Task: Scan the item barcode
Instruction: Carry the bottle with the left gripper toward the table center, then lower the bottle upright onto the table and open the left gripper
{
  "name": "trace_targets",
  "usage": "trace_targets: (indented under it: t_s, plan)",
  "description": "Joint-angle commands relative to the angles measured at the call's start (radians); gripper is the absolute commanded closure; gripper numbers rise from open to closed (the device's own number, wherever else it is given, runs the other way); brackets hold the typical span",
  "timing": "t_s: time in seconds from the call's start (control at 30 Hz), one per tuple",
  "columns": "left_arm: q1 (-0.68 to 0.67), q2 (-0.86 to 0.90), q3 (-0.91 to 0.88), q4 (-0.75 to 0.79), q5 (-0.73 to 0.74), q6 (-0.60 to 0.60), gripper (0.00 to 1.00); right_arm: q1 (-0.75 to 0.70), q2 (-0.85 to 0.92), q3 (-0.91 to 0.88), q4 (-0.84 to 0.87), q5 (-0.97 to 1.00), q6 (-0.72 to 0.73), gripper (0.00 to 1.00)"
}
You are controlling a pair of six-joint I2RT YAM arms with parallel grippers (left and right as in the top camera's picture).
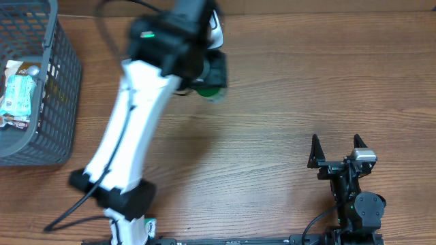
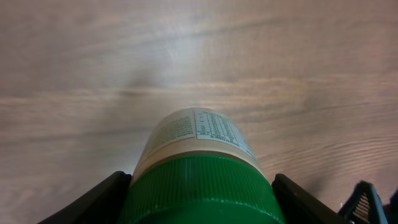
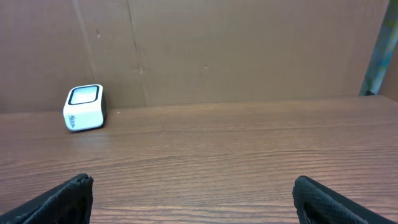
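**Left gripper holds jar by the cap; right gripper idle**

Left gripper (image 2: 199,210): fingers (image 2: 93,200) clamped on either side of the green cap (image 2: 199,186) of a jar (image 2: 198,140). In the wrist view one dark finger shows at each side of the cap, both pressed to it.

Jar axis: the long axis runs straight out along the gripper's reach. The cap end is nearest the wrist and the pale body points away, down toward the table (image 2: 298,56). The label (image 2: 214,127) faces up to the wrist camera, with fine print in columns (too small to read). A soft shadow lies on the wood beyond the far end. The jar does not touch the table.

Overhead: the left gripper (image 1: 211,73) sits at the far middle of the table (image 1: 293,88), and the jar's green cap (image 1: 210,92) and part of its pale body peek out under it. The white left arm (image 1: 129,129) slants up from the near edge and covers most of the jar. Just beyond the wrist is a sliver of the white scanner (image 1: 216,30), mostly hidden by the arm.

Right gripper (image 1: 336,151): near edge, right side, well apart from the jar, fingers spread wide with nothing between them. Its own view (image 3: 199,205) shows the scanner (image 3: 85,107) on the far left of the table, window tilted upward.

Far left overhead: grey basket (image 1: 63,88) with packets (image 1: 17,92) inside.
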Motion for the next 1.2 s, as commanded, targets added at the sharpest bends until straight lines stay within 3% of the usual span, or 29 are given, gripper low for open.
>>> trace_targets:
  t_s: [0.0,0.33,0.63,1.0,1.1,1.17]
  plan:
    - [-0.068,0.086,-0.003,0.002,-0.048,-0.156,0.56,-0.003,-0.008,-0.011,0.006,0.01,0.004,0.0]
    - [-0.196,0.314,-0.003,0.062,-0.071,-0.337,0.55,-0.003,-0.008,-0.011,0.006,0.01,0.004,0.0]
    - [-0.253,0.427,-0.003,0.232,-0.073,-0.395,0.54,-0.003,-0.008,-0.011,0.006,0.009,0.004,0.0]
    - [-0.282,0.513,-0.003,0.293,-0.078,-0.415,0.53,-0.003,-0.008,-0.011,0.006,0.01,0.004,0.0]
    - [-0.282,0.515,-0.003,0.296,-0.081,-0.414,0.45,-0.003,-0.008,-0.011,0.006,0.01,0.004,0.0]
    - [-0.281,0.515,-0.003,0.298,-0.093,-0.391,0.34,-0.003,-0.008,-0.011,0.006,0.009,0.004,0.0]
